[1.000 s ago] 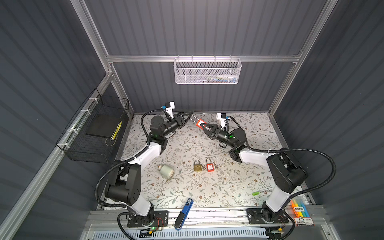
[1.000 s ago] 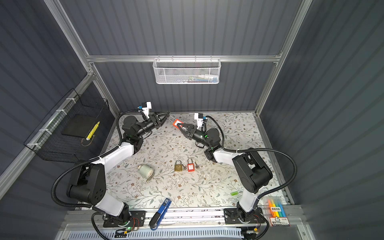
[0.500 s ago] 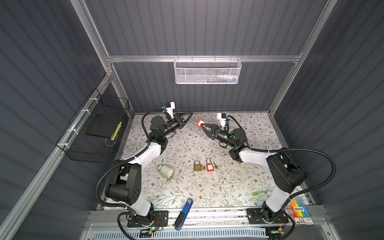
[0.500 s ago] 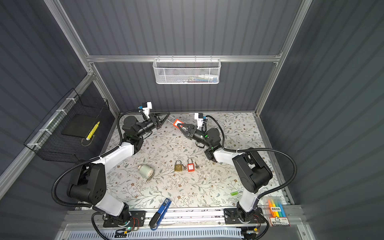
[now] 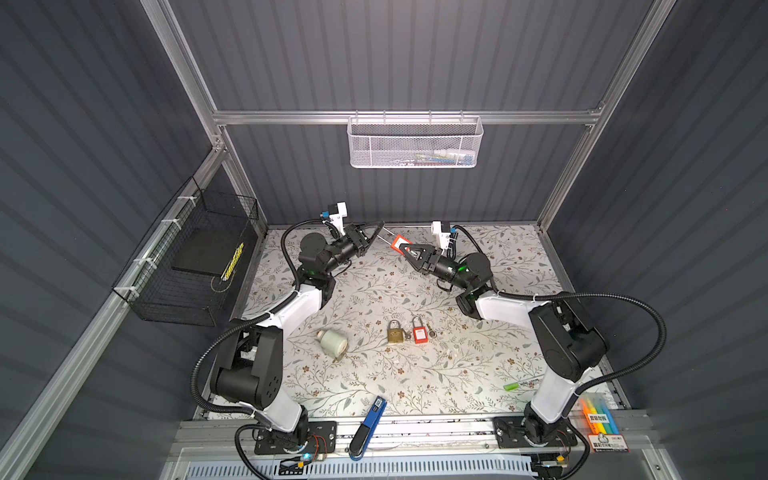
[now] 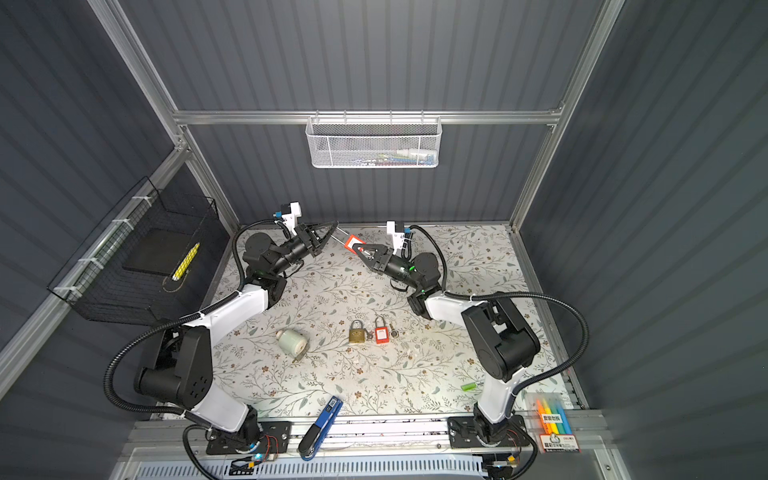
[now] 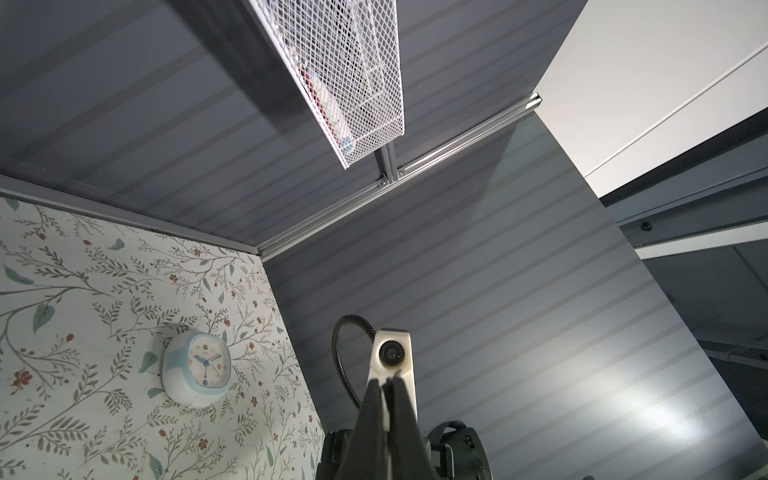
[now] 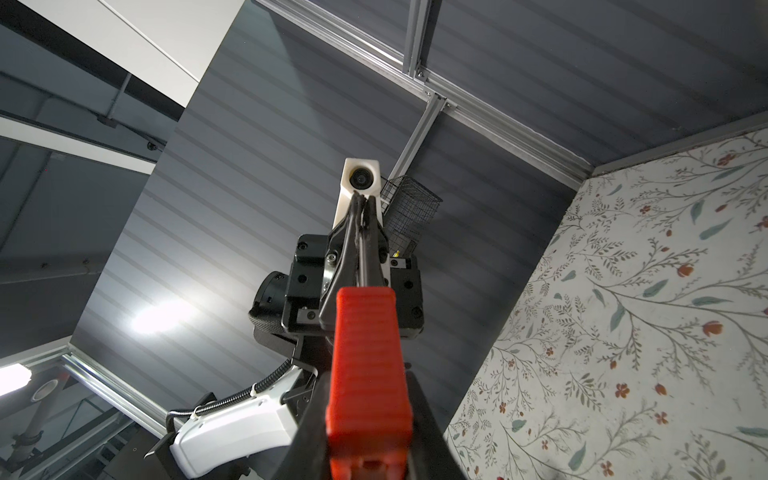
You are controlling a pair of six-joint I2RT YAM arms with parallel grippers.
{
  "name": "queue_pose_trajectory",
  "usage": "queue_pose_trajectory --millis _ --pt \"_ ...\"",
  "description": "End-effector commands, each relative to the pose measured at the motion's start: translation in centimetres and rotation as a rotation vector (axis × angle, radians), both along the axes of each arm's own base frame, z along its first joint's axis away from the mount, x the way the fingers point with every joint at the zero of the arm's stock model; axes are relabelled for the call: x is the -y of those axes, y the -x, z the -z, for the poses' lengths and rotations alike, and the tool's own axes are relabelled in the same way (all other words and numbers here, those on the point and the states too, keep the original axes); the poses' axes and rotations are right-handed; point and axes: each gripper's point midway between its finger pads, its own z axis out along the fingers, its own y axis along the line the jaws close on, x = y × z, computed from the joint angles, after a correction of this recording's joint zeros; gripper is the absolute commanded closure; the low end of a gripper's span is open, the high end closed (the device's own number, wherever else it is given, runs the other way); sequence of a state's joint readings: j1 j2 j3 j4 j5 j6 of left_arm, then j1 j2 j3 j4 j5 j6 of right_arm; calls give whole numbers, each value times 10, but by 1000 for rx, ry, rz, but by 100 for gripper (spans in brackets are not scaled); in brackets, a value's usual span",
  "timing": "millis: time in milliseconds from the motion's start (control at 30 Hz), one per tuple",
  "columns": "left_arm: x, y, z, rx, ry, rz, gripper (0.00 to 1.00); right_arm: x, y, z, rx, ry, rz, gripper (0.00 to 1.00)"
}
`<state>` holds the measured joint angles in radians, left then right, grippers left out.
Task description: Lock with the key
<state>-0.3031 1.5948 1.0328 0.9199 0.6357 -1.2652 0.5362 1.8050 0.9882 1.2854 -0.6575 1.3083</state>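
Since the frame a second earlier, the left gripper (image 5: 379,225) has gone from partly parted to pressed together. Both arms otherwise hold the same raised pose near the back wall. In the right wrist view its fingers (image 8: 347,232) pinch the far end of the shackle (image 8: 364,253), a long thin loop running out of the red padlock (image 8: 365,365). The right gripper (image 5: 406,249) is clamped on that padlock's body and holds it in the air above the table (image 5: 519,257). In both top views the lock sits between the two grippers.

The step in hand, as judged, is to seat the shackle in the body so that the lock can be secured.

1. The right grip should stay firm so that the body does not turn in the jaws while load is applied.
2. The left gripper should press along the shackle's length, toward the body and not across it (a thin loop held only at the tips will skid out sideways).
3. Whether the shackle's free leg lines up with its hole cannot be told from these views, so it should be confirmed before pressing.
4. No key shows in the held lock. A small key-like object lies just beside a second red padlock (image 5: 419,334) on the table, next to a brass padlock (image 5: 396,332), but it is too small to confirm.
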Motion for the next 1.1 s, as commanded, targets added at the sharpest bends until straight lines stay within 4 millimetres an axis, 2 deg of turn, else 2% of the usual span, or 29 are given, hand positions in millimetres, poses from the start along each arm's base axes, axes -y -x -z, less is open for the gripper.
queue_pose_trajectory --millis 0,367,600,767,833,933,1067 --pt "23 24 11 12 -47 104 100 -9 12 -34 84 -77 -73 100" --pt "26 22 4 33 -45 116 100 -4 19 -49 93 -139 -107 100" --pt "25 24 4 29 -45 116 100 -6 10 -32 90 -60 -56 100" --pt "24 26 7 24 -58 113 67 2 5 -24 67 -74 -24 100" --pt "24 26 10 18 -68 113 58 2 6 -23 66 -70 -27 100" --pt "25 24 14 7 -70 111 51 0 7 -21 59 -57 -38 100" --pt "26 23 13 11 -62 116 49 -2 6 -15 43 -31 -43 100"
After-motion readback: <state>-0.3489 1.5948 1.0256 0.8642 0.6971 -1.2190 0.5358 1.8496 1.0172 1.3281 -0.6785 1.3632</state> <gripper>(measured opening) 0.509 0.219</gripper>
